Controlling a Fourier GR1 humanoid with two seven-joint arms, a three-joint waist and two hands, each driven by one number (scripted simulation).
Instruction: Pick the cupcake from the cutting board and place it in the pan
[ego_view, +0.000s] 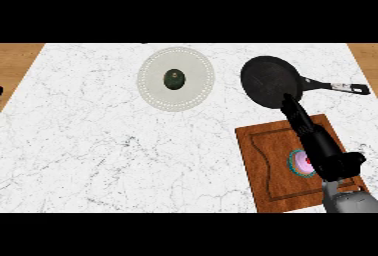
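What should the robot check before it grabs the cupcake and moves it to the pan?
1. Cupcake sits on the cutting board: ok.
2. Right hand is over the board beside the cupcake, fingers straight, not round it: not ok yet.
3. Pan has nothing in it: ok.
4. Nothing lies on the way from board to pan: ok.
5. Plate with its dark item stands off to the side: ok.
6. Left hand: not in view, cannot tell.

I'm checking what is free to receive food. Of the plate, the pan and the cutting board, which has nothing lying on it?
The black pan. The white plate holds a dark green item, and the cutting board carries the cupcake.
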